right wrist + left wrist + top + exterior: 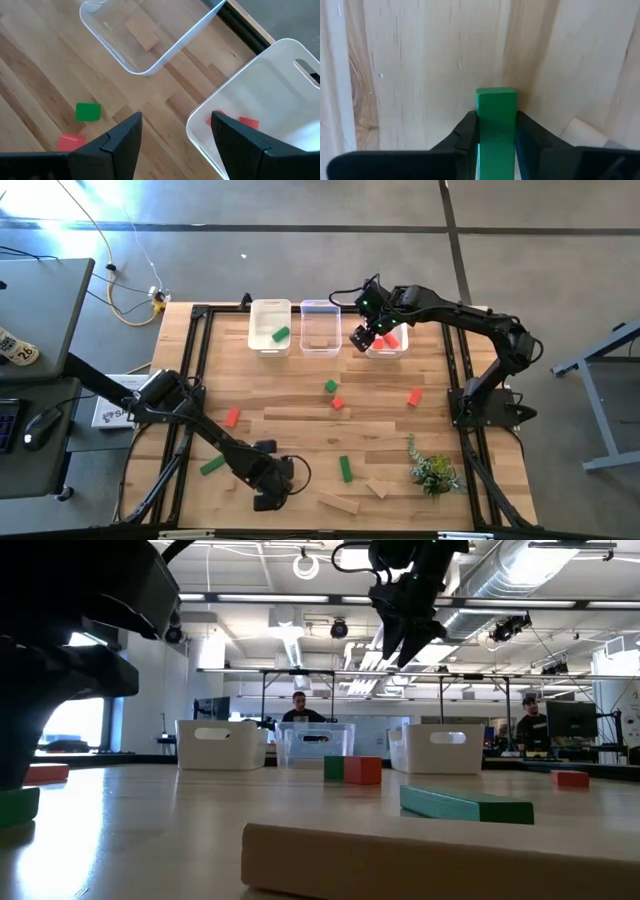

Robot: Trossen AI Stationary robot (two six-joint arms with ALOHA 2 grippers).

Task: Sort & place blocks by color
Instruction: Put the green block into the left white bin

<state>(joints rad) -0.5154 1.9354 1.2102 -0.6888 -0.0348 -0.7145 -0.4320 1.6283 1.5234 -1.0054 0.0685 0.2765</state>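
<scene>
Scattered over the wooden desk (pixel 300 430): small wooden blocks in green, red and plain tan, cubes and short bars.

Left end effector (pixel 268 485) low at about 7 o'clock of the desk, closed on a green block (pixel 495 125), a short bar with a square end showing between the two dark fingers (pixel 465 135) in the left wrist view.

Right end effector (pixel 366 338) up at 1 o'clock, over the near edge of the right white bin (pixel 400 350), jaws about half open and holding nothing. Inside that bin, red blocks (pixel 240 121).

In the middle clear bin (pixel 322 308), a tan block (pixel 142 33). In the left white bin (pixel 268 308), a green bar (pixel 280 334) lying tilted.

Near desk centre, a green cube (pixel 331 387) just beside a red cube (pixel 338 403). Toward 3 o'clock, a red block (pixel 414 396). Toward 9 o'clock, a red bar (pixel 232 417), and below it a green bar (pixel 211 466). At 6 o'clock, a green bar (pixel 344 469), with two tan bars (pixel 340 502) near the front edge. At 5 o'clock, a leafy green sprig (pixel 432 470).

Across the room in the low view, two people (pixel 300 707) behind the bins.
</scene>
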